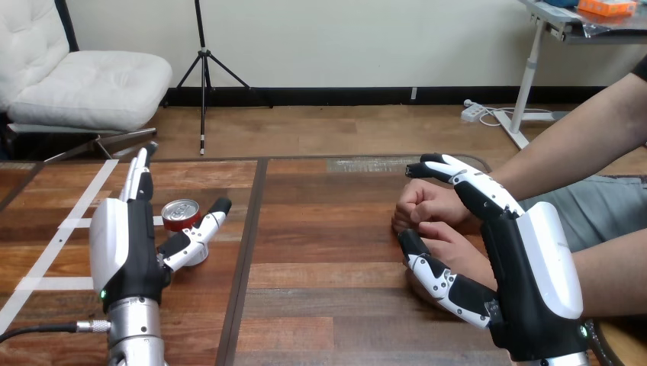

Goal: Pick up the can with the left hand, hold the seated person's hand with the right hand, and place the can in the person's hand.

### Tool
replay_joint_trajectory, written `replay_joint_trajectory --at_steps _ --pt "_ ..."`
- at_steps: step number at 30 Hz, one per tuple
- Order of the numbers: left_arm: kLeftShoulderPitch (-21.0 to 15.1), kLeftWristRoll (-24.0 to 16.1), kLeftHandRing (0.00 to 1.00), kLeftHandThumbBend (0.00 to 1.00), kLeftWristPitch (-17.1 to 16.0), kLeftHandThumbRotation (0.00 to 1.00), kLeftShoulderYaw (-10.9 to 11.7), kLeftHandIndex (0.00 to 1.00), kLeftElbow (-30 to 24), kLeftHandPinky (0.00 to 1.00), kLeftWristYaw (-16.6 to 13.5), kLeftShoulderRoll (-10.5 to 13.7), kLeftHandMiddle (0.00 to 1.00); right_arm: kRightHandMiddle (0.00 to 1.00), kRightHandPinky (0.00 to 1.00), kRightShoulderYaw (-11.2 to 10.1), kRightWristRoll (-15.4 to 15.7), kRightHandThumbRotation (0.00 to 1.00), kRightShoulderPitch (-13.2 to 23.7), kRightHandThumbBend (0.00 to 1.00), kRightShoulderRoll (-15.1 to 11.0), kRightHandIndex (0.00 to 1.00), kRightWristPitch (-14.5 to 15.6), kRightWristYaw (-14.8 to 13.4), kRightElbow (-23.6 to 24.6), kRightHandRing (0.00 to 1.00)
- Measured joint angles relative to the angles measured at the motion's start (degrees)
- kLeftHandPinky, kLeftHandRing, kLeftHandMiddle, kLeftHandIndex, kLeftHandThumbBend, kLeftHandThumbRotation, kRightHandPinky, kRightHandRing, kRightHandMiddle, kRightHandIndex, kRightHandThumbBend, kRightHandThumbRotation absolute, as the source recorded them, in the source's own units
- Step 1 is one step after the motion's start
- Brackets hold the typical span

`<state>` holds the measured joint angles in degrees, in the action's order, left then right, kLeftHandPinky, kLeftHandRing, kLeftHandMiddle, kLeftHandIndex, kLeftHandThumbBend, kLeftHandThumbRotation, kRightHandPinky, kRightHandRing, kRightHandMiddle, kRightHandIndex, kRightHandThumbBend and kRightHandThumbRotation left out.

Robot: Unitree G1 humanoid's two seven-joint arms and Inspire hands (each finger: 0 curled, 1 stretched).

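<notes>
A red can with a silver top stands upright on the wooden table, left of the middle. My left hand is just left of it, fingers straight and pointing away from me, the thumb reaching across the can's near right side. At the right, the person's two hands rest close together on the table: a fist and a second hand nearer to me. My right hand brackets them, fingers stretched over the far wrist and thumb above the near hand. I cannot tell whether it touches them.
White tape strips mark the table's left part. A dark seam runs front to back just right of the can. The person's forearms come in from the right edge.
</notes>
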<state>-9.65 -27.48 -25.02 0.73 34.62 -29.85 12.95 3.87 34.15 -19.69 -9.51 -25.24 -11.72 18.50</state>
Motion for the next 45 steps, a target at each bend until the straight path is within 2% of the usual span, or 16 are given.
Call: replay_joint_trajectory --at_steps 26,45 --pt "-0.01 -0.09 0.91 0.73 0.05 0.46 -0.3 0.93 0.81 0.83 1.83 0.45 0.94 0.83 0.86 -0.28 0.01 0.0 0.0 0.39 -0.01 0.74 0.0 0.08 0.0 0.85" --pt "-0.03 -0.09 0.94 0.73 0.05 0.47 -0.42 0.95 1.61 0.89 2.62 0.76 0.96 0.82 0.87 -0.34 0.06 0.0 0.01 0.39 -0.01 0.73 0.0 0.07 0.0 0.85"
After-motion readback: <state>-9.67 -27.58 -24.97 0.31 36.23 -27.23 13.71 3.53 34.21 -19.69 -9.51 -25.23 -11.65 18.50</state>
